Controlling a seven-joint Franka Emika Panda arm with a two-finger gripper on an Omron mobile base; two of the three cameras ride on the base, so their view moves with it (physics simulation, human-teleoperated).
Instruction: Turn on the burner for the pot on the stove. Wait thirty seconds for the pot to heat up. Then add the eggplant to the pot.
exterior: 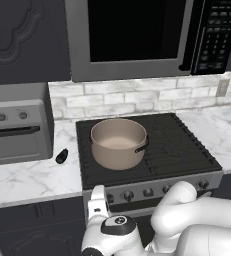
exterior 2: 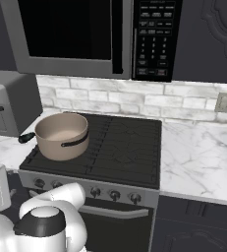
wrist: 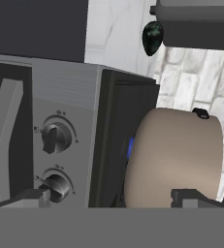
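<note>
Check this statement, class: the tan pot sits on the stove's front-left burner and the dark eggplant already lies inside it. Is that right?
Not quite. The pot does sit on the front-left burner of the stove, but the eggplant is not inside it: it lies on the marble counter left of the stove, as the left base view shows.

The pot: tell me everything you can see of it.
The pot is wide, round and tan-beige with a paler inside, matte-looking, and it appears empty. Two short dark handles jut from its opposite sides. It stands upright on the black grates at the front left of the stove. The hand view shows a blue glow beneath it. The eggplant lies apart on the counter to its left.
</note>
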